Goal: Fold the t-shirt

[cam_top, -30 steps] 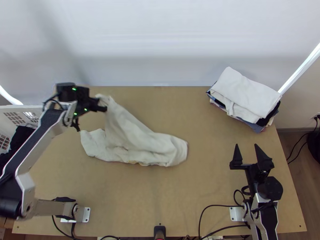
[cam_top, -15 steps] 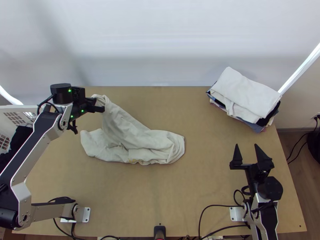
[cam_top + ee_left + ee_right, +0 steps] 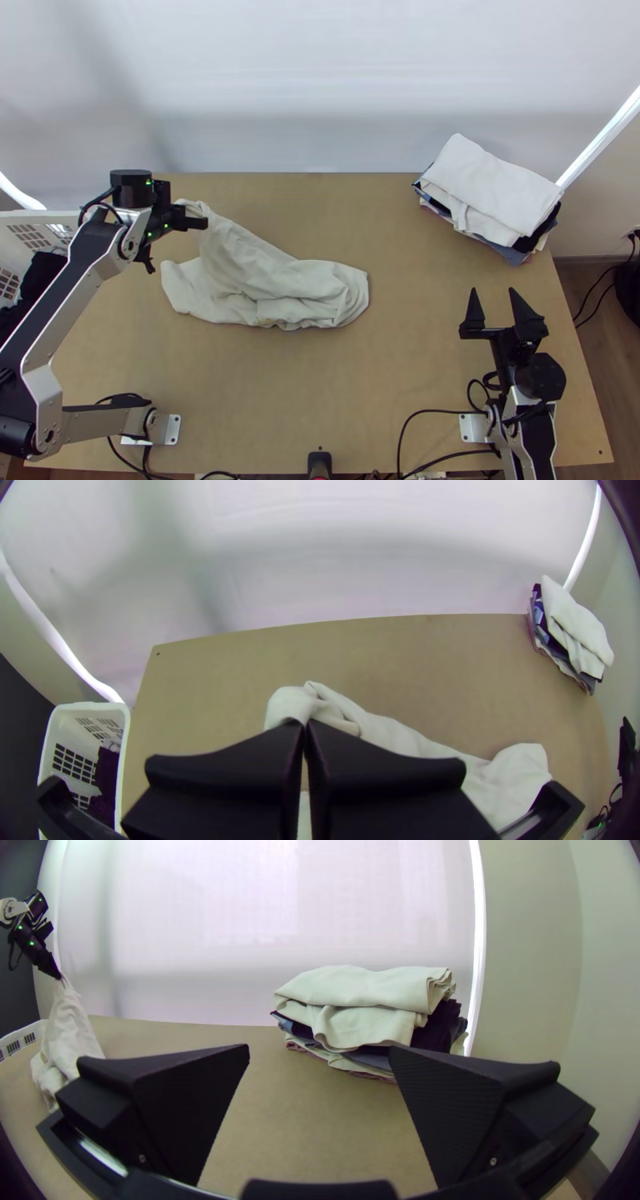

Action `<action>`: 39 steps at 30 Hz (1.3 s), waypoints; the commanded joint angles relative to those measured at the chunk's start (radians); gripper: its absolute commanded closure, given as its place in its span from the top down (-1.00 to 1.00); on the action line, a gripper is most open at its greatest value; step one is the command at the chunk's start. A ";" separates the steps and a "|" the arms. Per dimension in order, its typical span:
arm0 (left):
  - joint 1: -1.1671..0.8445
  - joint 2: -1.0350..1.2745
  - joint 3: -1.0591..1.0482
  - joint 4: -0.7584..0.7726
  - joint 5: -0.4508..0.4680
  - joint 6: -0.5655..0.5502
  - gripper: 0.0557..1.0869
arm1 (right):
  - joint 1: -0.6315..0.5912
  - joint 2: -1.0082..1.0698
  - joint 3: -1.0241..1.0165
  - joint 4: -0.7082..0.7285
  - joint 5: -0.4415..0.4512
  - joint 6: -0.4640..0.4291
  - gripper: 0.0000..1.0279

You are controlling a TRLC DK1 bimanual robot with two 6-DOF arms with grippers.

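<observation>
My left gripper (image 3: 200, 222) is at the table's upper left, shut on one end of the off-white t-shirt (image 3: 280, 280), which it holds raised. The rest of the shirt lies bunched on the table, stretching toward the middle. In the left wrist view, the fingertips of my left gripper (image 3: 305, 724) meet on the t-shirt (image 3: 400, 737). Near the right base, my right gripper (image 3: 498, 300) stands open and away from the cloth. The right wrist view shows my right gripper (image 3: 320, 1053) with its fingers wide apart and, off to one side, the hanging t-shirt (image 3: 70, 1030).
A stack of folded clothes (image 3: 492, 192) with a white piece on top sits at the table's upper right. A white basket (image 3: 57, 747) holding dark cloth stands beyond the table's left edge. Bare table (image 3: 400, 360) spreads between the shirt and my right arm.
My left gripper has drawn a little to the left and then slightly toward the table's near edge, the shirt's held end moving with it. The shirt's far end has slid slightly left. The right arm has kept still.
</observation>
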 commanded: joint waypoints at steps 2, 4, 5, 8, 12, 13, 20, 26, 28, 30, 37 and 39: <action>-0.009 0.031 0.045 -0.041 -0.059 -0.036 -0.92 | -0.001 -0.002 -0.007 -0.012 0.002 -0.005 0.91; -0.009 0.048 0.062 -0.070 -0.078 -0.057 -0.92 | 0.043 -0.002 -0.007 -0.012 0.003 0.000 0.91; -0.009 0.054 0.066 -0.076 -0.087 -0.067 -0.92 | 0.062 -0.002 -0.007 -0.012 0.003 -0.002 0.91; -0.018 0.063 0.068 -0.084 -0.111 -0.088 -0.92 | 0.092 -0.005 -0.007 -0.009 0.003 0.036 0.91; -0.030 0.068 0.068 -0.096 -0.134 -0.102 -0.92 | 0.102 -0.004 -0.006 -0.014 0.005 0.026 0.91; -0.032 0.069 0.068 -0.098 -0.136 -0.103 -0.92 | 0.106 -0.004 -0.004 -0.015 0.003 0.006 0.91; -0.033 0.082 0.065 -0.098 -0.136 -0.126 -0.92 | 0.296 0.085 0.109 -0.080 0.003 -0.069 0.91; -0.040 0.088 0.065 -0.095 -0.136 -0.145 -0.92 | 0.464 0.320 0.247 -0.118 0.006 -0.092 0.91; -0.040 0.088 0.066 -0.092 -0.136 -0.145 -0.92 | 0.530 0.388 0.287 -0.146 0.012 -0.109 0.91; -0.040 0.088 0.068 -0.088 -0.136 -0.145 -0.92 | 0.594 0.457 0.316 -0.172 0.017 -0.120 0.91; -0.040 0.097 0.068 -0.085 -0.136 -0.166 -0.92 | 0.821 0.634 0.365 -0.219 0.066 -0.157 0.91; -0.041 0.099 0.068 -0.085 -0.136 -0.174 -0.92 | 0.858 0.671 0.362 -0.192 0.071 -0.166 0.91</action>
